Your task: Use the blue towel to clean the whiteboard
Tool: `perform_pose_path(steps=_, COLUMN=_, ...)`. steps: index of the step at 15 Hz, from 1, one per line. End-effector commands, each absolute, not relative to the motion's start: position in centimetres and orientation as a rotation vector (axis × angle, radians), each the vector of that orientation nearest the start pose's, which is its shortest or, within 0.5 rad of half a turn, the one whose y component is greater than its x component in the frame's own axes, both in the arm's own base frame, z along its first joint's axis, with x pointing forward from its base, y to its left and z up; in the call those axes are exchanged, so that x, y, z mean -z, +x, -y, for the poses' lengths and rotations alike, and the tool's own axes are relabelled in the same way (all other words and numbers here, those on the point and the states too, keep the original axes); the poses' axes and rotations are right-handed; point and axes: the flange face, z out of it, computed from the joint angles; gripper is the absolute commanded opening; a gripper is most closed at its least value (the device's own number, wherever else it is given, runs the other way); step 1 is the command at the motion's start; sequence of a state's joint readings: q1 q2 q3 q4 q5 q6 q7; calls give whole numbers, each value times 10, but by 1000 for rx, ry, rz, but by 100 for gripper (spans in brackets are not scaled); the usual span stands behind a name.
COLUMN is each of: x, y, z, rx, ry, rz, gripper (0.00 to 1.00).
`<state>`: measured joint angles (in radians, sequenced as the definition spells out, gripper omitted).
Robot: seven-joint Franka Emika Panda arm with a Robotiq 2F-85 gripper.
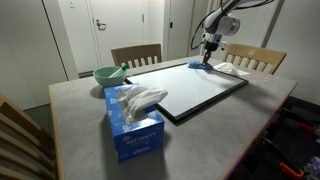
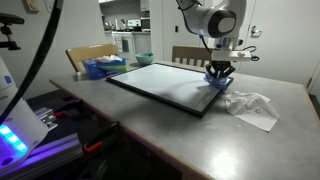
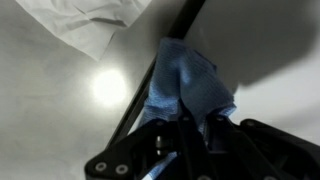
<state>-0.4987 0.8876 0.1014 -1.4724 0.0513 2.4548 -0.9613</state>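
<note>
Blue towel (image 3: 185, 85) is pinched in the closed gripper (image 3: 190, 128), pressed on the whiteboard (image 2: 165, 82) corner at 3 o'clock in an exterior view. The wrist view shows it overlapping the black frame (image 3: 185, 22), with the white cloth (image 3: 85, 25) at 11 o'clock.

Claw (image 2: 219, 73) clamped on blue towel (image 2: 221, 84). The towel touches the whiteboard (image 2: 165, 85) at one board corner. White cloth (image 2: 252, 106) lies crumpled on table (image 2: 140, 135), just beside that corner. Blue box (image 2: 100, 68) sits near far table edge.
</note>
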Motion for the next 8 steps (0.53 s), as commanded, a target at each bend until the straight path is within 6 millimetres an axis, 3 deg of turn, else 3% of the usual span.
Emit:
perform_pose_path(steps=1, x=-142, y=676, z=295, rx=222, ry=-2999, rz=738, gripper=3)
perform_pose_path(steps=3, x=-148, y=678, z=292, rx=200, ry=-2995, rz=756, gripper=3)
perform_pose_path(steps=4, x=-160, y=679, z=289, rx=184, ry=-3009, rz=773, gripper=36)
perform_pose_path(steps=5, x=-171, y=679, z=287, rx=172, ry=-3034, rz=789, gripper=38)
perform_pose_path(steps=8, x=-217, y=686, z=281, rx=180, ry=-3120, rz=852, gripper=58)
